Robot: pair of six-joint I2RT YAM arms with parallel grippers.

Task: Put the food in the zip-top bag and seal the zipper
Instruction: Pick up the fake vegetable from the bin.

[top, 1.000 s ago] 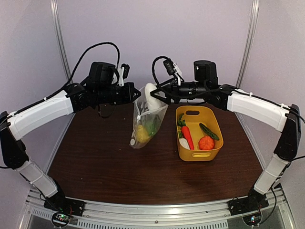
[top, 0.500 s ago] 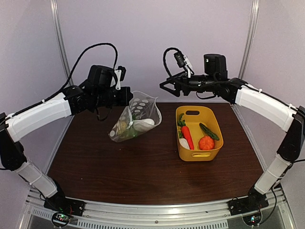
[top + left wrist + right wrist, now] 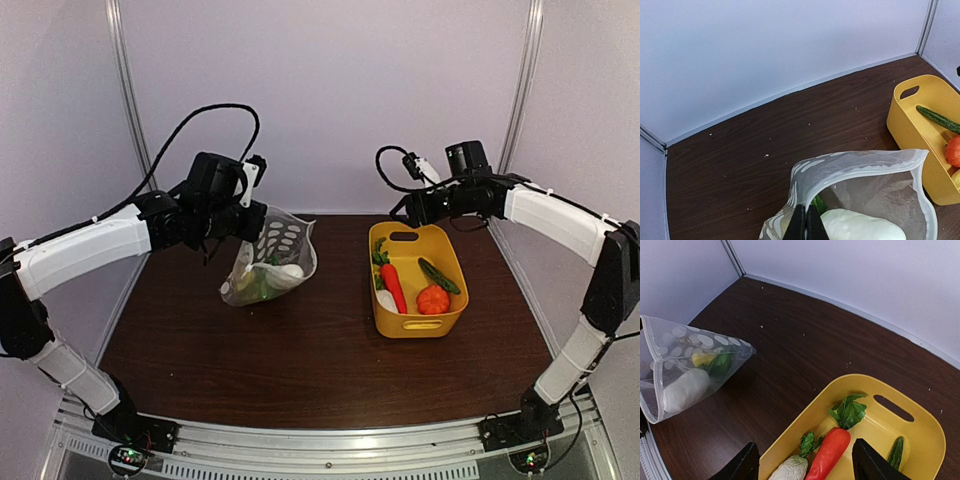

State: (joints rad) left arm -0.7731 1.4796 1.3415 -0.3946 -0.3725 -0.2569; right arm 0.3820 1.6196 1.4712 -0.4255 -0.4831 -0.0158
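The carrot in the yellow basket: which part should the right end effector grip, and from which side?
Probably the middle of the orange body of the carrot, approached from above by the open right end effector. It lies flat along the yellow basket, so the jaws can close across its narrow width; near the tip a white vegetable lies close beside it.

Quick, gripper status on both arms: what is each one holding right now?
Left gripper: closed, pinching the rim of the bag.
Right gripper: open, holding nothing, above the basket.
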